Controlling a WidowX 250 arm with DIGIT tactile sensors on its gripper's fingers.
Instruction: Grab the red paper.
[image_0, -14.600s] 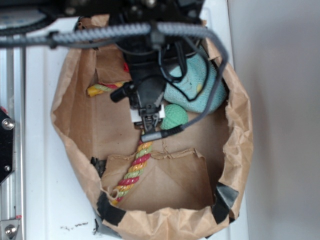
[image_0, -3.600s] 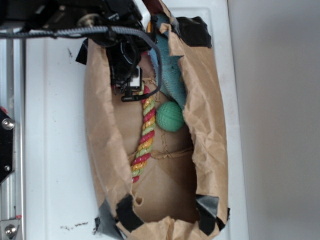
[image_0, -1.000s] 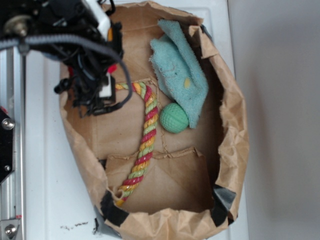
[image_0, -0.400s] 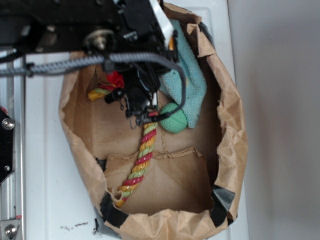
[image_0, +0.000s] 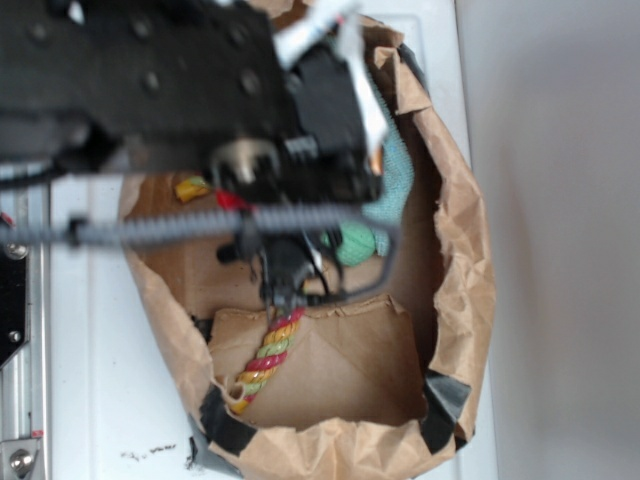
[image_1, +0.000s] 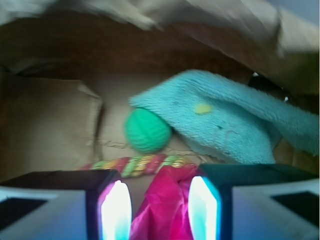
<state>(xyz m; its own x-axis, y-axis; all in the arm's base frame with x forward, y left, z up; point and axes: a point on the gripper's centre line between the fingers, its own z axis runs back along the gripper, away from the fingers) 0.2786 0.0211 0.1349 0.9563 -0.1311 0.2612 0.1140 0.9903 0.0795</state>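
Observation:
In the wrist view the red paper (image_1: 165, 205) is a crumpled magenta-red wad sitting between my two fingers, pressed against the right pad (image_1: 201, 210) and reaching the left pad low down. My gripper (image_1: 159, 192) is closed on it, with the bag floor well beyond. In the exterior view my arm (image_0: 200, 90) is large and blurred over the upper half of the brown paper bag (image_0: 465, 300). A small patch of red (image_0: 232, 200) shows under it. The fingers themselves are hidden there.
Past the fingers lie the twisted red, yellow and green rope (image_1: 140, 164), a green ball (image_1: 147, 131) and a teal towel (image_1: 235, 125). The rope (image_0: 262, 360) runs toward the bag's lower left. The bag's crumpled walls rise all round, with black tape (image_0: 445, 395) at the corners.
The arm has swung from the bag's left side to its middle and now looms larger and blurred. Its lower end has moved down the frame along the rope.

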